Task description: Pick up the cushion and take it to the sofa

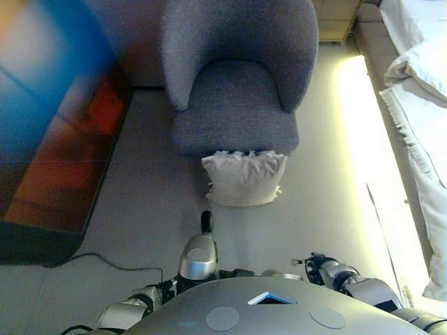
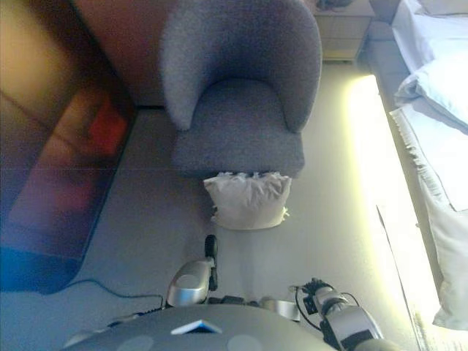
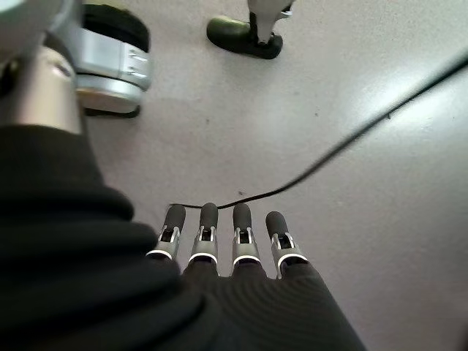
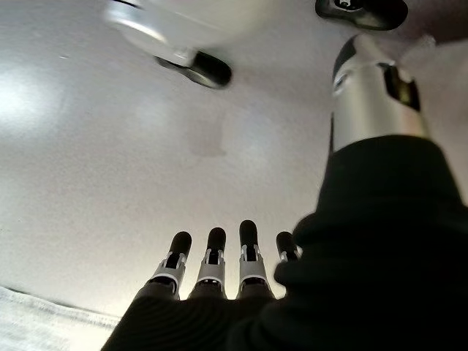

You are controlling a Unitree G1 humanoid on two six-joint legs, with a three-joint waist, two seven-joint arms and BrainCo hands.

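Note:
A pale grey cushion [image 1: 244,178] stands on the floor and leans against the front of the grey armchair-style sofa [image 1: 237,105]; it also shows in the right eye view [image 2: 247,199]. The sofa's seat is bare. My left hand [image 3: 219,241] hangs low over the floor with straight fingers and holds nothing. My right hand [image 4: 212,263] also hangs over the floor, fingers straight and empty. Both hands are well short of the cushion, on my side of it.
A dark glossy panel [image 1: 56,139] lies along the left. A bed with white sheets and a pillow [image 1: 419,105] runs along the right, with a bright light strip [image 1: 356,125] at its base. A bedside cabinet [image 1: 335,17] stands behind the sofa.

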